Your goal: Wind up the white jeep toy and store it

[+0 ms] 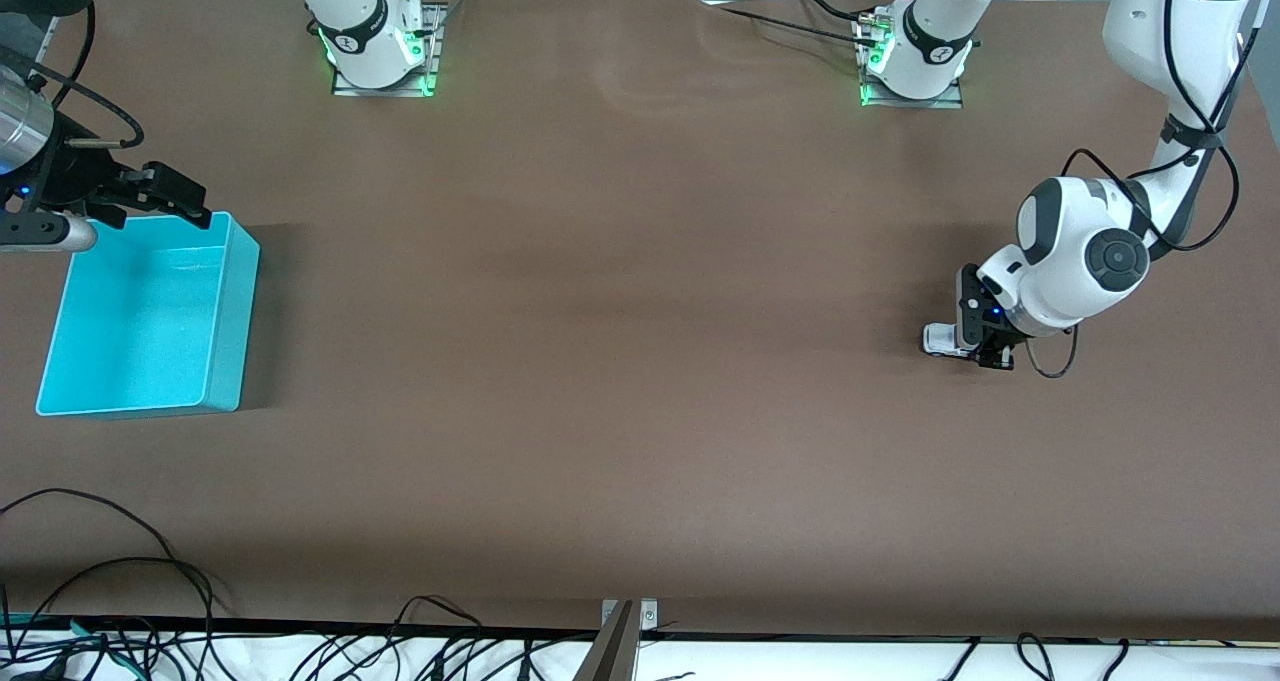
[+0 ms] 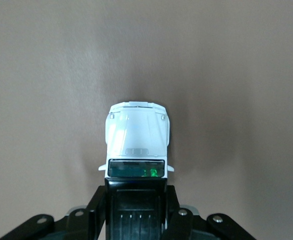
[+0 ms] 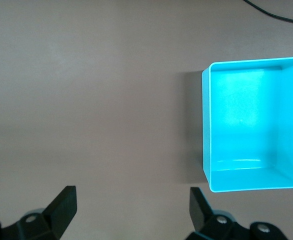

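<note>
Brown tabletop fills the scene. Nearest the front camera, at the right arm's end, sits a cyan bin. At the left arm's end, the left gripper is down at the table, its fingers clamped on the black rear of the white jeep toy. Farther back, the right gripper hangs over the bin's edge, fingers spread apart, holding nothing.

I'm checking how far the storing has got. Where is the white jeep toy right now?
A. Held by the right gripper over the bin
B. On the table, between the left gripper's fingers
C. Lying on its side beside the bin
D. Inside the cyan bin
B: the white jeep toy sits on the table with the left gripper closed on its black rear; the cyan bin holds nothing, and the right gripper is open.
</note>
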